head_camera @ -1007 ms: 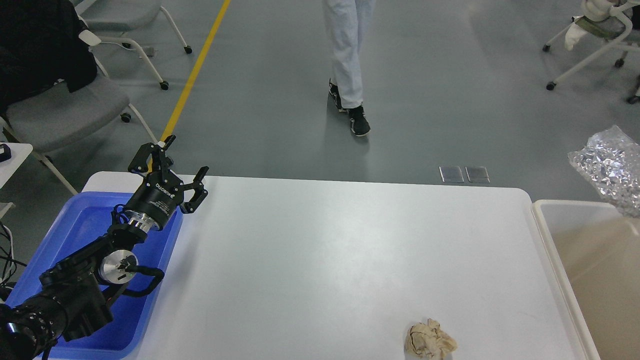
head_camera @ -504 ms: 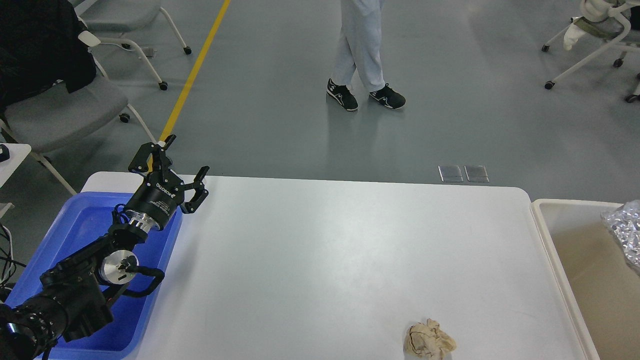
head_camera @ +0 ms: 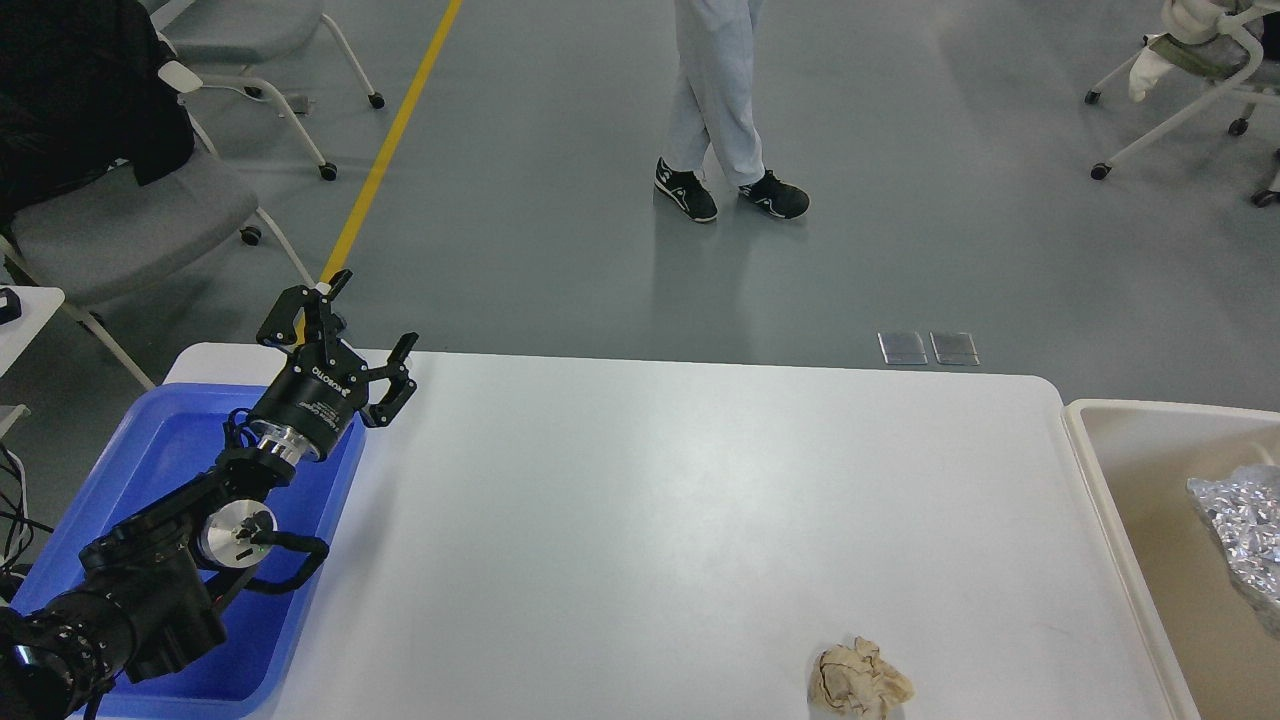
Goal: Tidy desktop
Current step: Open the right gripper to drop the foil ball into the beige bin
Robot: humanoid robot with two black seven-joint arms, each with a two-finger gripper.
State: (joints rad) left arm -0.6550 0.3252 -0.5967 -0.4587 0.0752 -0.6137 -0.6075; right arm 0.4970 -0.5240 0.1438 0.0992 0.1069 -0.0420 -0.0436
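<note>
Nearly tidy, from where I stand: the white worktop (head_camera: 640, 500) carries only one stray thing, a crumpled wad of tan paper (head_camera: 860, 682), lying close to its near edge and well off to the right of the left arm's fingers (head_camera: 345, 345). A crinkled silvery foil bag (head_camera: 1240, 535) is being lowered into the cream tray (head_camera: 1090, 470) by my right gripper that butts against the worktop's right side, so that piece looks nearly dealt with. The paper wad is what I judge is left.

The left fingers are spread wide with nothing between them, raised above the far left corner of the worktop, over the far rim of the blue bin (head_camera: 160, 450) that sits under the forearm. No right arm shows at all, though it still holds the foil bag.

Between the fingers and the wad lies bare, open surface, with nothing to knock on the way across. The wad sits near the front edge, though, so a clumsy push could send it off onto the floor. Beyond the far edge a person in white trousers (head_camera: 715, 90) stands well back, and wheeled chairs (head_camera: 130, 215) are parked off to either side.
</note>
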